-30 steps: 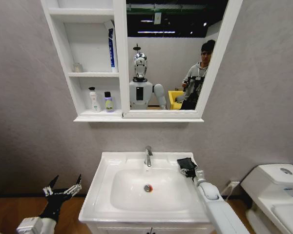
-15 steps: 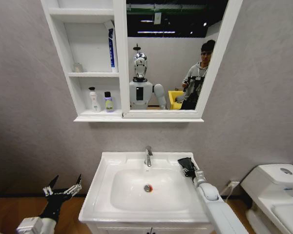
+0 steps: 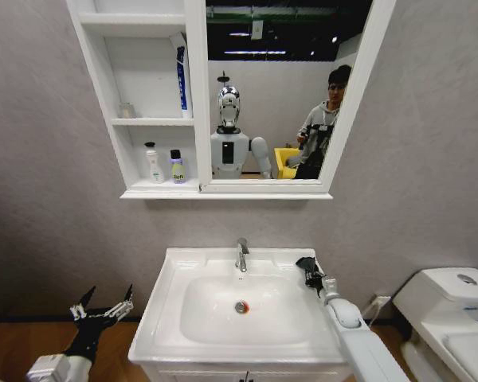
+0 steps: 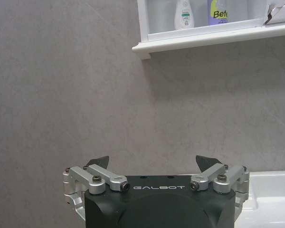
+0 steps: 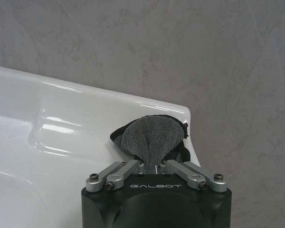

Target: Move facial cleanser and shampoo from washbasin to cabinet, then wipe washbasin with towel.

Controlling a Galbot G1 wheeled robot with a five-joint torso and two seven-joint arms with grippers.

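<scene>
Item one, your right gripper (image 5: 153, 167): low centre of the right wrist frame, jaws pinched together on the dark grey towel (image 5: 152, 137), which sat on the washbasin (image 3: 183, 263) rim at its back right corner, right of centre in the head frame. Item two, your left gripper (image 3: 103, 306): lower left of the head frame, beside the basin, jaws spread wide and holding nothing. Item three, two bottles (image 3: 164, 165): cabinet (image 3: 196, 95) lowest niche, upper left.
</scene>
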